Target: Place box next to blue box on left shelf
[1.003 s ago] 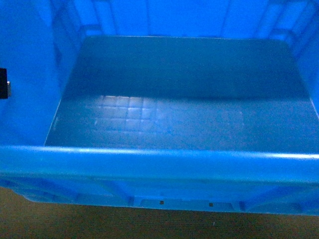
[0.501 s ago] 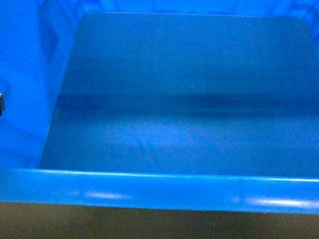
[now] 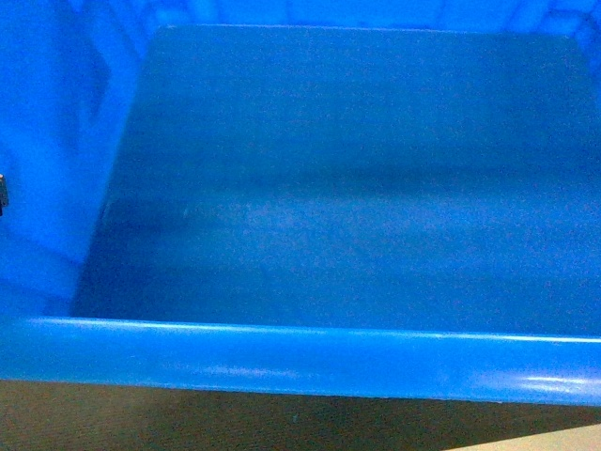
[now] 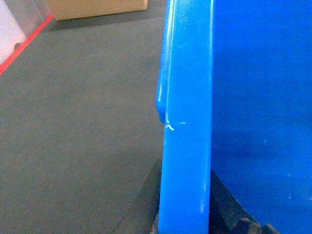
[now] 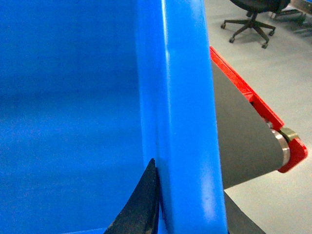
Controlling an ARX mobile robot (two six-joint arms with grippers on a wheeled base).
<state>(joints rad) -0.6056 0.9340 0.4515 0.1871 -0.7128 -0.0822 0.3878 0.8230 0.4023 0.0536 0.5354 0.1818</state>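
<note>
The box [image 3: 310, 188] fills the head view, carried clear of the floor [image 4: 73, 122]; left pincer [image 4: 185, 214] and right pincer [image 5: 187, 209] each pinch a side rim. Risk, as judged: uneven grip lets the box tilt or slip, or it strikes unseen framing; the shelf and other blue box are hidden.

Head view is soft and oversaturated; the box [image 3: 338, 188] floor lies dim, with pale glare streaks along its near rim.
</note>
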